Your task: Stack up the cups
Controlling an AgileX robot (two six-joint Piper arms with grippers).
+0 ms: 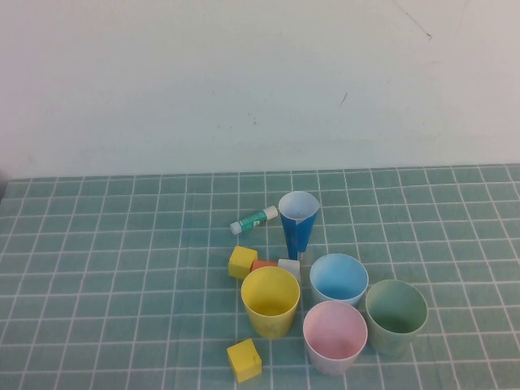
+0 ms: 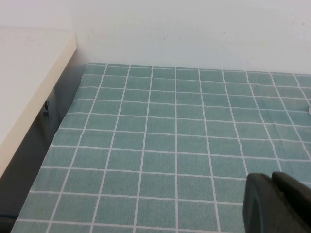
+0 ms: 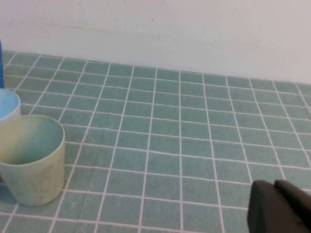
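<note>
Four cups standing separately on the checked surface (image 1: 97,268), none nested yet; judged the very start of stacking, nothing lifted.

Left hand (image 2: 279,201) clenched, empty, high over bare cloth, away from every cup; out of the high view. Farther along, a yellow block (image 1: 244,360) near the front edge, a second yellow block (image 1: 242,262), a glue stick (image 1: 253,219) lying flat.

Then the yellow cup (image 1: 270,301), upright, mouth up. Behind it an orange block (image 1: 263,265), a white block (image 1: 289,268) and a narrow dark blue cone cup (image 1: 298,221), not part of the set. Pink cup (image 1: 335,336) nearest the front, light blue cup (image 1: 339,279) behind it, pale green cup (image 1: 396,317) farthest right, close together; whether rims touch cannot be told. All long axes vertical, openings upward.

Right hand (image 3: 282,206) clenched, empty, near the pale green cup but apart from it.

Next move likely: unclench a hand, descend on one rim, lift clear, centre over a neighbour, lower straight down.
</note>
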